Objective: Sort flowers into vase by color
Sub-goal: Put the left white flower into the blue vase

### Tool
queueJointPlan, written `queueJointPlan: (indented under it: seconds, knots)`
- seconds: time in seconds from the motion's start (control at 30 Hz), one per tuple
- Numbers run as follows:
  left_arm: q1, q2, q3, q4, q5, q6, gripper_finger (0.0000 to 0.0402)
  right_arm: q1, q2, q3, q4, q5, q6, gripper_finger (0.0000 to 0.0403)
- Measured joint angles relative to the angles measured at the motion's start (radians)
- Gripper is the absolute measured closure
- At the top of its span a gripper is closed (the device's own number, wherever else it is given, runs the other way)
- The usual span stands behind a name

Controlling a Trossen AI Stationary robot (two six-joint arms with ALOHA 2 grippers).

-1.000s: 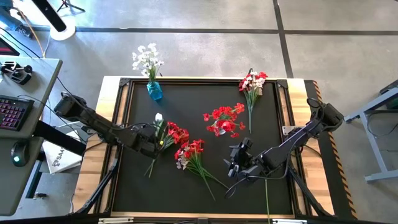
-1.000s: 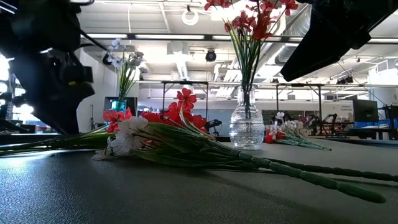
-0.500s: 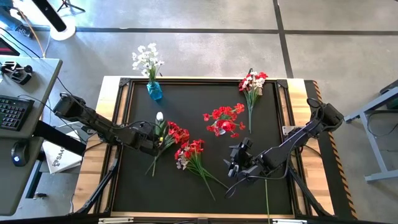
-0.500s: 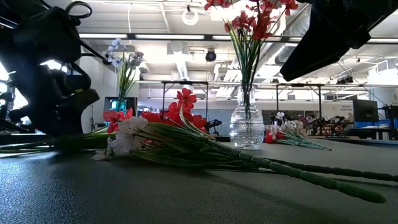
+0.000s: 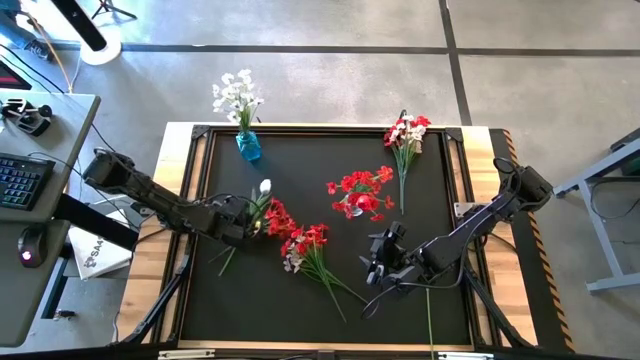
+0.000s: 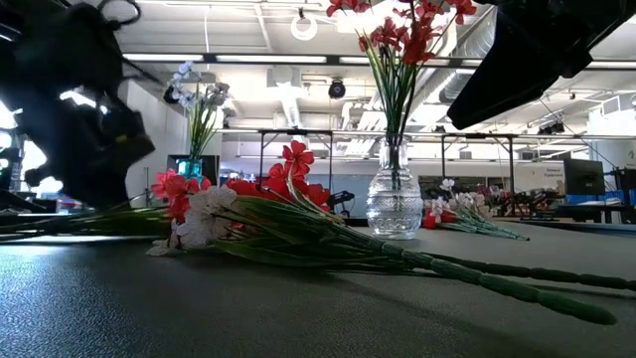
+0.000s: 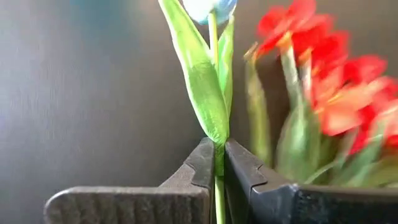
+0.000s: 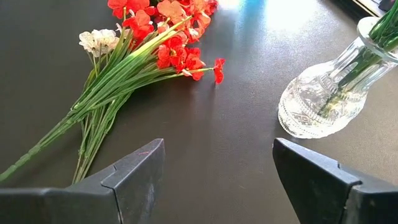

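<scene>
My left gripper (image 5: 243,226) is shut on the green stem of a white-budded sprig (image 5: 262,190) at the mat's left middle; the gripper also shows in the left wrist view (image 7: 219,163). Red flowers (image 5: 280,215) lie right beside it. A red bunch with one white blossom (image 5: 305,246) lies flat at the middle, also in the right wrist view (image 8: 134,50). A clear vase with red flowers (image 5: 360,195) stands at the centre. A blue vase with white flowers (image 5: 247,145) stands at the far left. My right gripper (image 8: 217,180) hovers open, right of the bunch. My left gripper pinches the sprig's stem (image 7: 218,152) between its two fingers, just below the base of a long leaf. The fingers slant down from the table's left side and lie across the stem. The bud end (image 5: 265,186) points toward the far edge, the stem's tail (image 5: 224,260) toward the near left.
A mixed red and white bunch (image 5: 404,135) lies at the far right of the mat. A desk with a keyboard (image 5: 20,180) stands beyond the table's left edge. Bare mat lies along the near edge (image 5: 300,320).
My left gripper has sunk a little onto the white-budded sprig. The sprig has turned on the mat: its stem's tail has swung toward the left edge and its bud has shifted slightly right. The red flowers beside it have slid a little toward the left.
</scene>
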Motion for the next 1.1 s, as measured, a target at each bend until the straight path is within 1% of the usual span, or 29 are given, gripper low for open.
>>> queueJointPlan:
  seconds: [0.13, 0.2, 0.27, 0.37, 0.43, 0.5, 0.57, 0.63, 0.67, 0.73, 0.8, 0.9, 0.97, 1.1]
  knots:
    - [-0.043, -0.12, 0.002, 0.009, -0.13, 0.062, 0.0398, 0.0, 0.0, 0.0, 0.0, 0.0, 0.0, 0.0108]
    - [-0.07, -0.186, 0.002, 0.032, -0.222, 0.134, 0.0399, 0.0, 0.0, 0.0, 0.001, 0.001, 0.0, 0.0108]
    - [-0.101, -0.247, 0.002, 0.081, -0.314, 0.237, 0.0399, 0.0, 0.0, 0.0, 0.005, 0.016, 0.0, 0.0108]
    - [-0.147, -0.321, 0.002, 0.205, -0.452, 0.428, 0.0399, 0.0, 0.0, 0.0, 0.008, 0.046, 0.0, 0.0108]
    - [-0.175, -0.353, 0.002, 0.319, -0.528, 0.591, 0.0399, 0.0, 0.0, 0.0, 0.015, 0.058, -0.001, 0.0108]
    - [-0.197, -0.371, 0.003, 0.459, -0.57, 0.773, 0.0399, 0.0, 0.0, 0.0, 0.026, 0.07, -0.013, 0.0108]
    - [-0.213, -0.372, 0.003, 0.618, -0.568, 0.958, 0.04, 0.0, 0.0, 0.0, 0.058, 0.063, -0.049, 0.0108]
    - [-0.225, -0.369, 0.003, 0.772, -0.511, 1.129, 0.04, 0.0, 0.0, 0.0, 0.112, 0.03, -0.114, 0.0108]
    - [-0.228, -0.366, 0.004, 0.848, -0.454, 1.202, 0.04, 0.0, 0.0, 0.0, 0.148, 0.01, -0.16, 0.0108]
    - [-0.229, -0.355, 0.004, 0.971, -0.305, 1.324, 0.04, 0.0, 0.0, 0.0, 0.235, -0.036, -0.261, 0.0108]
    - [-0.229, -0.34, 0.004, 1.082, -0.135, 1.419, 0.04, 0.0, 0.0, 0.0, 0.332, -0.08, -0.375, 0.0108]
    - [-0.229, -0.304, 0.004, 1.223, 0.066, 1.512, 0.04, 0.0, 0.0, 0.0, 0.486, -0.123, -0.54, 0.0108]
    - [-0.229, -0.271, 0.004, 1.321, 0.152, 1.558, 0.04, 0.0, 0.0, 0.0, 0.581, -0.131, -0.639, 0.0108]
    - [-0.227, -0.182, 0.004, 1.536, 0.257, 1.667, 0.04, -0.02, 0.0, 0.0, 0.734, -0.156, -0.771, 0.0108]
